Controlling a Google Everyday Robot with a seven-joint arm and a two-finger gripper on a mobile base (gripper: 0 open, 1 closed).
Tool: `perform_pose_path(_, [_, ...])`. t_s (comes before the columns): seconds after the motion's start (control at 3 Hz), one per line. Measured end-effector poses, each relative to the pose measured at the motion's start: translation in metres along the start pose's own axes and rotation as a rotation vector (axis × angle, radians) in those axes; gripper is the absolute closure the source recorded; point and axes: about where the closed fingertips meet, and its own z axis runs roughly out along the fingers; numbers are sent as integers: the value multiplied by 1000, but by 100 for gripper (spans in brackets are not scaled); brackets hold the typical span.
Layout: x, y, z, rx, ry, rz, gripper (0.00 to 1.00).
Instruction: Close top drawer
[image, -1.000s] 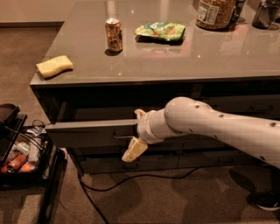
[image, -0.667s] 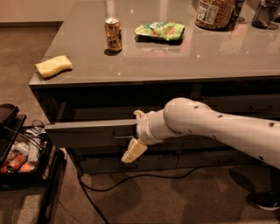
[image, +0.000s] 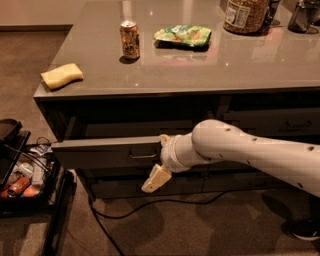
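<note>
Standing partly pulled out beneath the bench (image: 240, 62), the top drawer (image: 97, 152) lies toward 8 o'clock. The pincer (image: 156, 162) is at its front, just past the bar handle (image: 142, 156) at 3 o'clock. Its fingers (image: 156, 178) are spread: one at the front's upper edge, one hanging below.

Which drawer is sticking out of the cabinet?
The top drawer on the left, with the small bar handle: its front juts out, while the right drawer and the lower drawers sit flush. The gripper is at its front, right of the handle.
</note>
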Motion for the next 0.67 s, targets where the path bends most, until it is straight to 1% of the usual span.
perform_pose_path(0.33, [8, 13, -1, -7, 19, 40, 0])
perform_pose_path(0.67, [8, 13, -1, -7, 19, 40, 0])
